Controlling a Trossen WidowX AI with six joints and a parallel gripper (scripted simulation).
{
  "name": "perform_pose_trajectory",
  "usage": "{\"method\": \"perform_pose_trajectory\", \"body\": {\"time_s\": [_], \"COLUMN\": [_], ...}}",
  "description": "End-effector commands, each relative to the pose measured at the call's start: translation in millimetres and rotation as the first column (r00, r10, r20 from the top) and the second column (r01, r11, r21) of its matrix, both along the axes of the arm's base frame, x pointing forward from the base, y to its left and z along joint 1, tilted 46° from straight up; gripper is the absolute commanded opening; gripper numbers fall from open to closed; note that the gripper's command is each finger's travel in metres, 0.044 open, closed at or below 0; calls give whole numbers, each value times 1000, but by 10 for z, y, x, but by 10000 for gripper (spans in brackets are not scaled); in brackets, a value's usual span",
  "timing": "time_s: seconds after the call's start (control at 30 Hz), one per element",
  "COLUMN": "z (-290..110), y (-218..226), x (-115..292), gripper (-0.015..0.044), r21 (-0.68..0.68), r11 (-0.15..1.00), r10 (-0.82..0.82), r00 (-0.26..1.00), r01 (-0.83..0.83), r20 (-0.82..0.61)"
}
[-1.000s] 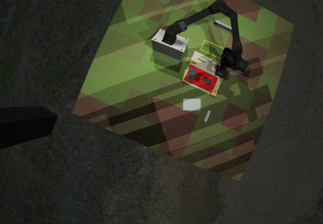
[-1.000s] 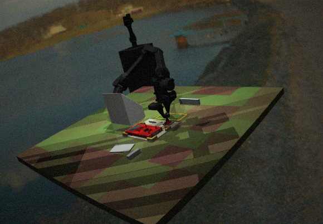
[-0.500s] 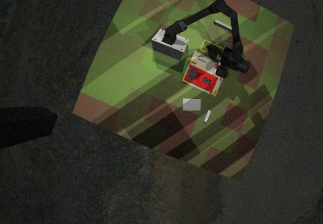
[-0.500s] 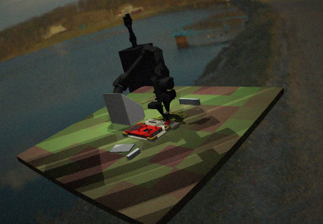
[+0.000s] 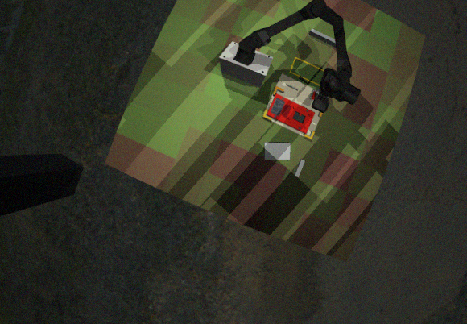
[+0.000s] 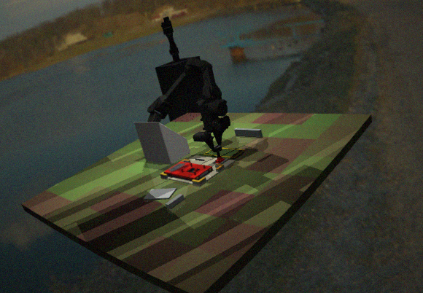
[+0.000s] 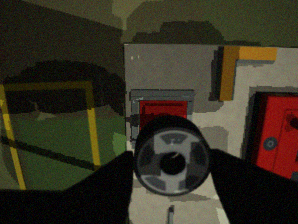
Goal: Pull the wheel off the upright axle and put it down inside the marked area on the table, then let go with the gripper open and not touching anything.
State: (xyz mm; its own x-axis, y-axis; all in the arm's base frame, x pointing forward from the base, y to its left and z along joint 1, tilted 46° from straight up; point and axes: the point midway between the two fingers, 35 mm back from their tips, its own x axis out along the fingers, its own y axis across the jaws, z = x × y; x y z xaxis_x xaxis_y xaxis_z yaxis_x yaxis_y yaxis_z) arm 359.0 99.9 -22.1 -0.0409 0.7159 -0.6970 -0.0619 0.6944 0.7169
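The fingers are clamped on the wheel [image 7: 172, 159], one dark finger on each side of its tyre, and the wheel sits squarely between them with its hub hole facing the wrist camera. So its axis runs along the line of sight, straight down toward the grey board [image 7: 165, 70] below. Just past its upper rim lies a red square in a grey frame [image 7: 163, 107], which I take for the axle's seat; the axle itself I cannot make out, nor whether the wheel is free of it.

What matters for the next move is where the yellow-outlined marked area [image 7: 92, 130] lies from the wheel: at about 9 o'clock in the wrist view, near, its closest yellow side just beyond the board's edge.

The top view shows what the wrist cannot: the whole yellow rectangle [image 5: 298, 60] at roughly 11 o'clock from the gripper [image 5: 320, 102], on the tabletop [image 5: 169, 105] beside the board. The exterior view shows the fingers low over the board's far end, but the wheel is too small there to judge its height
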Motion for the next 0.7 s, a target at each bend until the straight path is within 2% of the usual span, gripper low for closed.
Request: {"method": "perform_pose_trajectory", "body": {"time_s": [0.0,0.33,0.67], "z": [11,44,277], "y": [-9,-43,-284], "x": [1,3,3], "gripper": [0,0,0], "r21": [1,1,0], "r11": [1000,1000,1000], "r10": [2,1,1], "r00": [1000,1000,1000], "r01": [-2,-1,-1], "r20": [2,2,3]}}
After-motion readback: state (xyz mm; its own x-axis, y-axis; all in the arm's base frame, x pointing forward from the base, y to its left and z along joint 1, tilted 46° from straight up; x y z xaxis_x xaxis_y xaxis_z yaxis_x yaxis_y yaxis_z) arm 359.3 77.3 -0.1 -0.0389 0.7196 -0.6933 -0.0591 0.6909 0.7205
